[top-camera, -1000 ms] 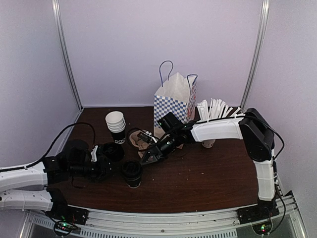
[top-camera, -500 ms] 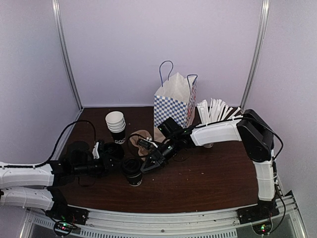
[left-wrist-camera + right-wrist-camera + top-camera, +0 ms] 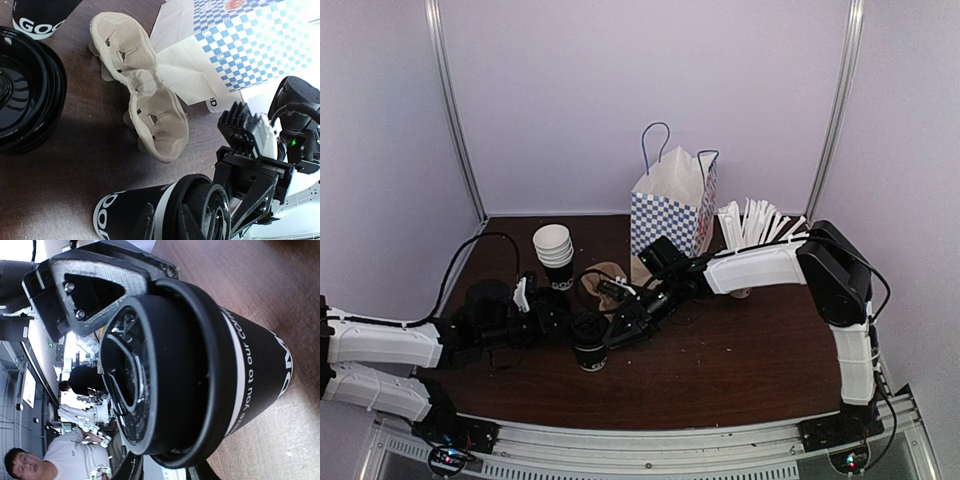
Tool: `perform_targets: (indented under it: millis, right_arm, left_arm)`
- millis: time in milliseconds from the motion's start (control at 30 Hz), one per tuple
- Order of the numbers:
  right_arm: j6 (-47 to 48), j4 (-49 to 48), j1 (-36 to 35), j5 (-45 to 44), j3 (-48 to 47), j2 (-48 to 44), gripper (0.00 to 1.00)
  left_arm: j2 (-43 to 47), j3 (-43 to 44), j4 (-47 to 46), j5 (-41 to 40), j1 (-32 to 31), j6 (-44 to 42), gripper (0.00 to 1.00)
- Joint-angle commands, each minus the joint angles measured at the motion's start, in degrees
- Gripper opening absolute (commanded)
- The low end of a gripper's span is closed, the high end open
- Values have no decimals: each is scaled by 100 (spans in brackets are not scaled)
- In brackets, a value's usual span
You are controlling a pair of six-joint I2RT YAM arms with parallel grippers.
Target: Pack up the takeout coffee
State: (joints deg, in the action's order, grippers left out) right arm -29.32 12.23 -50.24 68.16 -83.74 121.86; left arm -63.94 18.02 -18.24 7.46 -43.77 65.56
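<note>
- Checkered bag [image 3: 670, 205]: upright at the back of the table, mouth open, well apart from the cup. Judged destination; being tall, light paper, it needs a straight descent through the mouth with no brushing of its rim
- Pulp carrier [image 3: 145, 112]: lies between cup and bag, both wells vacant. Any lift should rise clear of it before travelling back
- The takeout coffee [image 3: 588, 342]: stands upright near the table's middle, lidded, between my two grippers. Keep it vertical throughout
- My left gripper [image 3: 166, 223]: jaws drawn narrow, and to my eye beside the cup, not clamped on it. Any grip should be light; paper wall will buckle
- My right gripper [image 3: 618, 334]: tips sit either side of the lid's rim. I cannot tell whether they bite or merely straddle
- Lid [image 3: 150, 370]: looks seated, far side hidden. Recommendation: confirm the seat, then move one gripper clear before the other lifts, so the cup is never pulled two ways
</note>
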Motion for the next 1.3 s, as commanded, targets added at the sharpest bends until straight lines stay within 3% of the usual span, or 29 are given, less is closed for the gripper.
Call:
perform_targets:
  millis: [0,267,500,667,800,1000,1267]
  right_arm:
    - [-217,-49,27,-803,-31,346,29]
    - [-288,-149,66,-974,65,1,33]
    - [-375,-47,69,-1249,73,82,31]
    - [-255,330,-54,-1409,-137,380,28]
    - [-160,767,-123,-1951,-237,600,23]
    - [-423,970,-148,-2254,-301,1026,21]
    - [-404,1052,-217,-2469,-290,1119,18]
  left_arm:
    - [-757,-508,2363,86,-413,-227,17]
    - [-380,-386,2848,-79,-597,-177,16]
    - [163,-436,3277,-276,-764,-22,10]
    - [53,-488,3130,-245,-774,-12,8]
    - [-380,-577,2794,-163,-780,6,0]
    - [-1055,-1011,2348,-434,-1045,221,0]
    - [-554,-1095,2970,-486,-1120,322,0]
